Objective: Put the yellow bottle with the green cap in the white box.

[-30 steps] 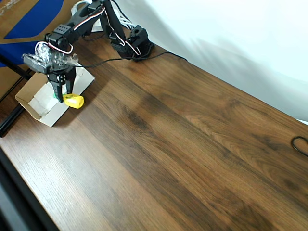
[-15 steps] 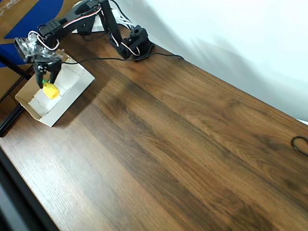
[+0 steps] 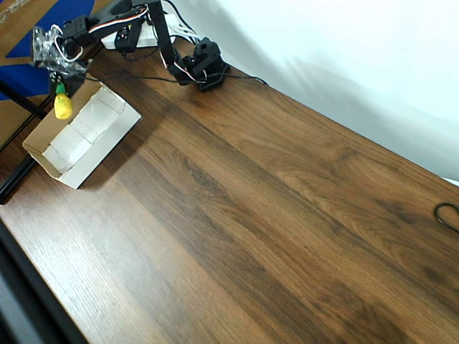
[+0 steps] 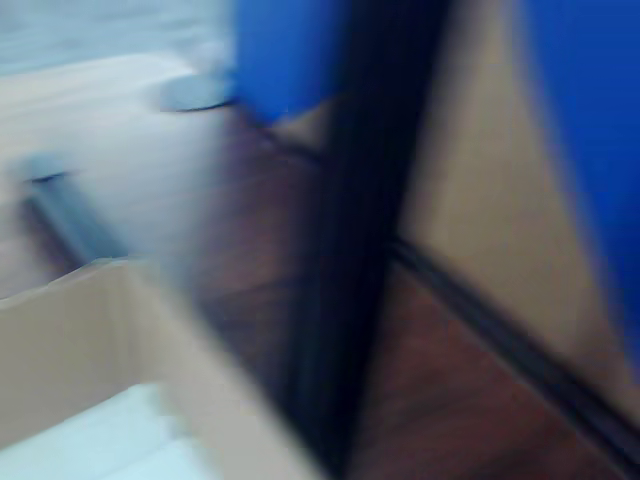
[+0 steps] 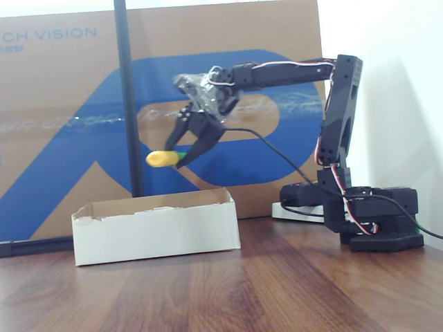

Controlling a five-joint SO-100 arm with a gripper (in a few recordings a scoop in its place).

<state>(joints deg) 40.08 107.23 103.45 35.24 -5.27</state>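
Observation:
The yellow bottle with the green cap (image 5: 163,159) hangs in the air, lying sideways above the white box (image 5: 156,232). My gripper (image 5: 188,153) is shut on its green cap end, with the yellow body sticking out to the left. In the overhead view the bottle (image 3: 62,107) shows over the far left edge of the box (image 3: 107,140), just below the gripper (image 3: 59,87). The blurred wrist view catches a corner of the box (image 4: 90,340) at lower left.
A black upright pole (image 5: 125,97) stands right behind the box, in front of a brown-and-blue cardboard sheet (image 5: 62,90). The arm's base (image 3: 204,64) sits at the table's back edge. A black cable (image 3: 448,215) lies at the far right.
The gripper has carried the bottle from over the box's right wall across the box toward its far left edge.

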